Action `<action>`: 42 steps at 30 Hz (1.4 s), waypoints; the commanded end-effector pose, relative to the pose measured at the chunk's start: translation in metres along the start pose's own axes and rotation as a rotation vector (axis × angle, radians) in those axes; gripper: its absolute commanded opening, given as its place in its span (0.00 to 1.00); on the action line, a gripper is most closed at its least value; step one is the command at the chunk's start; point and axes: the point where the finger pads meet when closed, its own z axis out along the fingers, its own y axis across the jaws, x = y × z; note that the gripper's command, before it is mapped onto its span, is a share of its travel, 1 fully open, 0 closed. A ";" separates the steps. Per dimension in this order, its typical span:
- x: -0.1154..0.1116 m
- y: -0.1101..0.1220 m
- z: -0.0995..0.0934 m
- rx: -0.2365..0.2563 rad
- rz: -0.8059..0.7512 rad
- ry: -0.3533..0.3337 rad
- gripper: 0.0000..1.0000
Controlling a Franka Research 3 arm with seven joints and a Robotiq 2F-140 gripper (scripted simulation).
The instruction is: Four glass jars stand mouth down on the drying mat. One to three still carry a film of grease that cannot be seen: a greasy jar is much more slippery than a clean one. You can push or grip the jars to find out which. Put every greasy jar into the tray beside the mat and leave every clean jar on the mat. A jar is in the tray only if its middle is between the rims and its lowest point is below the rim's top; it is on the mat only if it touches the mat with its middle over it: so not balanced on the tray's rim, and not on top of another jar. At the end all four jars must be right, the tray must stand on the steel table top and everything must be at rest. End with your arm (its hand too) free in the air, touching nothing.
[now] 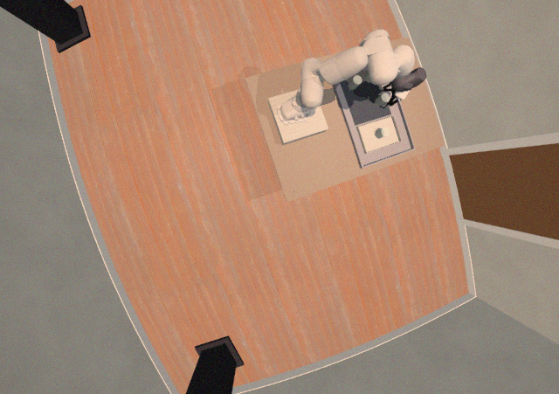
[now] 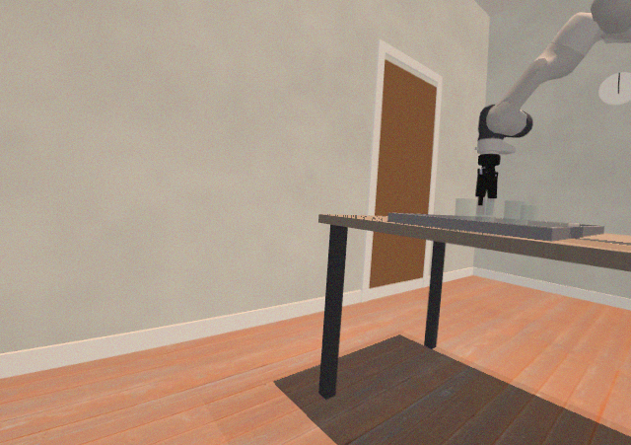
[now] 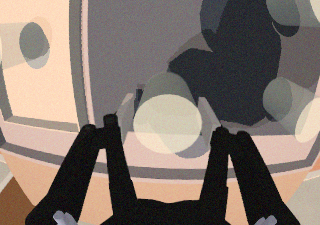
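Straddling one jar (image 1: 384,98) (image 2: 466,207) (image 3: 167,122), gripper (image 1: 390,97) (image 2: 487,200) (image 3: 165,105) part-open, unclenched; tray (image 1: 404,137) (image 3: 76,60) holds one; three remain on mat (image 1: 372,112) (image 3: 115,45).

Here on the table (image 1: 315,169) (image 2: 458,241), seen from above, the tray (image 1: 368,142) (image 3: 30,95) lies at six o'clock from the mat (image 1: 372,114) (image 3: 130,35), a frame (image 1: 356,144) (image 2: 473,226) (image 3: 250,150) runs around both, and the arm's base plate (image 1: 315,130) sits at nine o'clock. From the wrist, three jars stand on the mat: from the nearest jar (image 1: 384,98) (image 3: 167,122), the second jar (image 3: 278,99) is at three o'clock, the third jar (image 1: 356,79) (image 3: 284,9) at two, and the fourth jar (image 1: 380,132) (image 3: 34,42), inside the tray, at ten.
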 end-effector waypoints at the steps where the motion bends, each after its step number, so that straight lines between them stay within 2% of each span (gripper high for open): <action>1: -0.001 0.000 0.000 0.001 0.004 -0.003 0.53; 25: -0.001 0.000 0.000 0.001 0.004 -0.003 0.50; 26: -0.001 0.000 0.000 0.001 0.004 -0.003 0.47; 42: -0.001 0.000 0.000 0.001 0.004 -0.003 0.47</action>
